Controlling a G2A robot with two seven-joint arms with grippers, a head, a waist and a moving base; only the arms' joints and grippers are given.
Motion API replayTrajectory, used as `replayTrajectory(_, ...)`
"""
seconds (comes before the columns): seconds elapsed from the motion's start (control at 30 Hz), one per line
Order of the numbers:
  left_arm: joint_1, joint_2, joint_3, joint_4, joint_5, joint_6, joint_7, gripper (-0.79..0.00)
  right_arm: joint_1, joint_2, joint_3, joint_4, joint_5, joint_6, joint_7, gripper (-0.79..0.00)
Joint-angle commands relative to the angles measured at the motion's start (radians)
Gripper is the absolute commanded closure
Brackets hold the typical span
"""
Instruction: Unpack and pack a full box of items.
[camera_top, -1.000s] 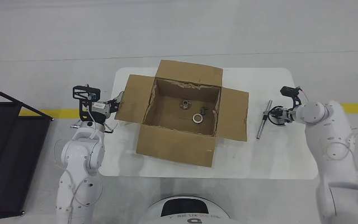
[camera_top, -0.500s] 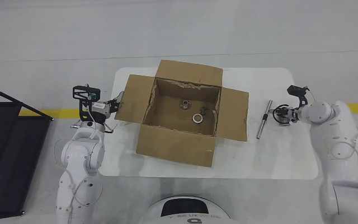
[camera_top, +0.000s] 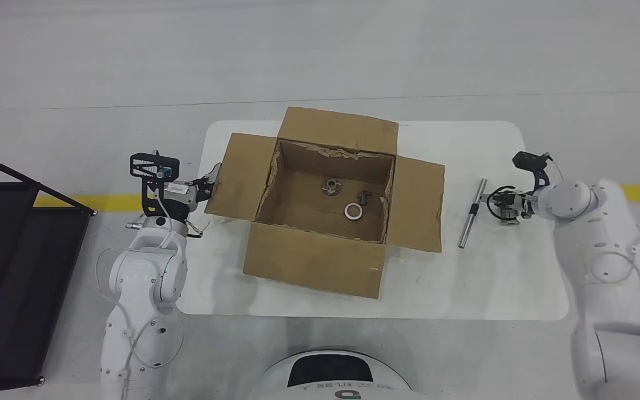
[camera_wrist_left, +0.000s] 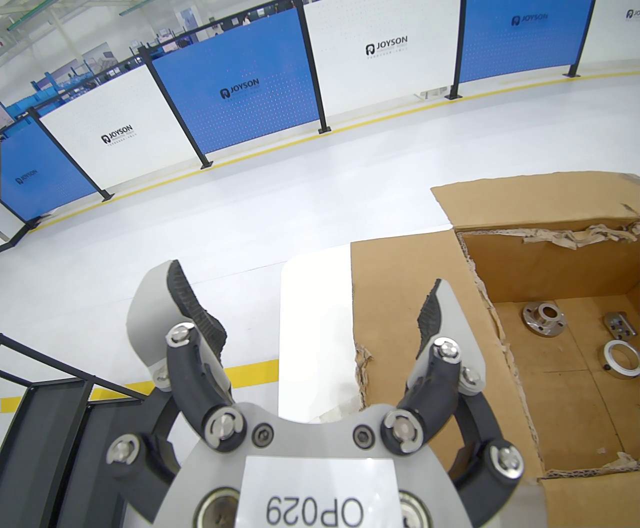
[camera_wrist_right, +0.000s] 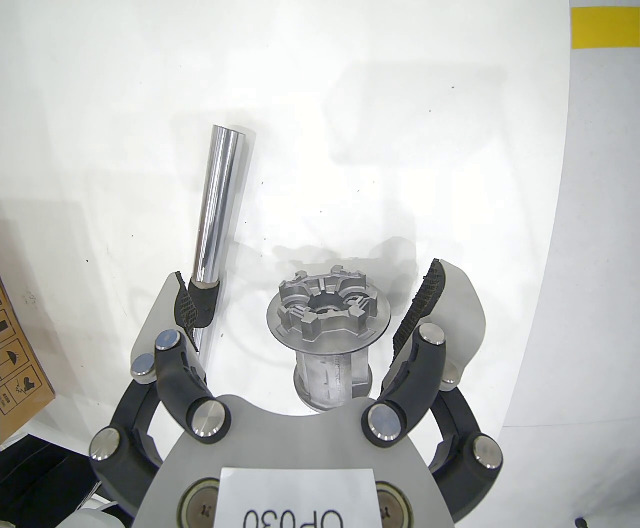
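Note:
An open cardboard box (camera_top: 315, 258) stands mid-table with all flaps folded out. On its floor lie a metal flange (camera_top: 331, 186), a small block (camera_top: 365, 195) and a ring (camera_top: 353, 211); the same flange (camera_wrist_left: 544, 318), block (camera_wrist_left: 620, 325) and ring (camera_wrist_left: 620, 357) appear in the left wrist view. A chrome rod (camera_top: 472, 212) lies on the table right of the box. My right gripper (camera_wrist_right: 306, 290) is open, its fingers on either side of an upright grey cast part (camera_wrist_right: 327, 320), not touching it, with the rod (camera_wrist_right: 220, 200) beside one finger. My left gripper (camera_wrist_left: 304, 280) is open and empty beside the box's left flap (camera_wrist_left: 400, 300).
The white table (camera_top: 500, 280) has bare surface in front of and to the right of the box. Its right edge (camera_wrist_right: 555, 250) runs close to the right gripper. A black rack (camera_top: 30, 270) stands on the floor left of the table.
My right arm has shifted slightly toward the table's right edge, away from the box. The left arm and the box have not moved.

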Motion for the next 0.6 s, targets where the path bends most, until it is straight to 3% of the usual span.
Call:
replayTrajectory(0.0, 0.0, 0.0, 0.0, 0.0, 0.0, 0.0, 0.0, -0.785, 0.002, 0.001, -0.002, 0.003, -0.002, 0.004, -0.001, -0.785)
replayTrajectory(0.37, 0.0, 0.0, 0.0, 0.0, 0.0, 0.0, 0.0, -0.785, -0.024, 0.021, 0.055, -0.052, 0.001, 0.04, -0.039, -0.785)
replayTrajectory(0.57, 0.0, 0.0, 0.0, 0.0, 0.0, 0.0, 0.0, -0.785, -0.175, 0.045, 0.16, -0.318, 0.126, -0.073, 0.031, -0.785)
